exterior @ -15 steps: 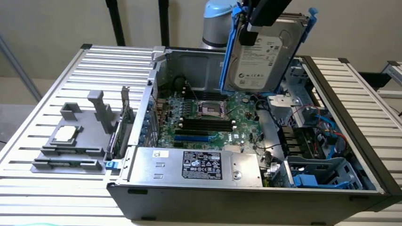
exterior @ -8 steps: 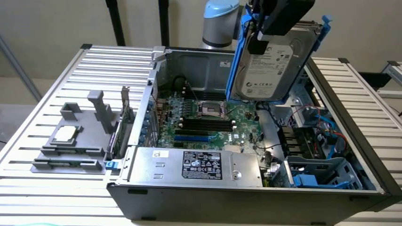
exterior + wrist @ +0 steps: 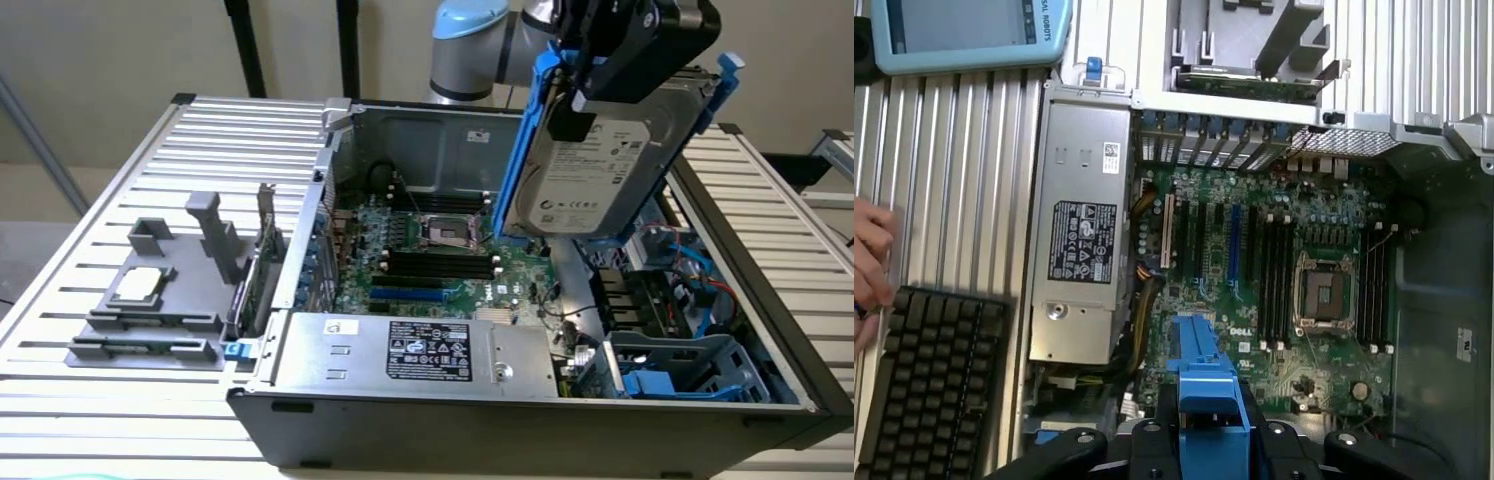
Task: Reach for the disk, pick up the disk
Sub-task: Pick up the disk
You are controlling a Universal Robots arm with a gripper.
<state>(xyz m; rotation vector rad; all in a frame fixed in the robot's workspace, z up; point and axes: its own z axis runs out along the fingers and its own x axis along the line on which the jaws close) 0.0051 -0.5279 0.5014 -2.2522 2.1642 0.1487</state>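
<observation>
Clamped on the disk (image 3: 607, 165) by its blue carrier, gripper (image 3: 627, 45) high above the case's (image 3: 534, 420) far edge; best kept firm, level, clear of the motherboard (image 3: 434, 255).

The motherboard (image 3: 1274, 290) carries the white word "DELL", readable in the wrist view near the blue plastic carrier (image 3: 1206, 385). On the pendant (image 3: 964, 35) at the frame's upper left, part of a vertical word reads "ROBOTS". The power supply (image 3: 1082, 245) bears a black label (image 3: 1083, 243) whose print is too small to read. The disk (image 3: 607, 165), upper right of the exterior view, has a white label (image 3: 601, 170) with illegible print.
</observation>
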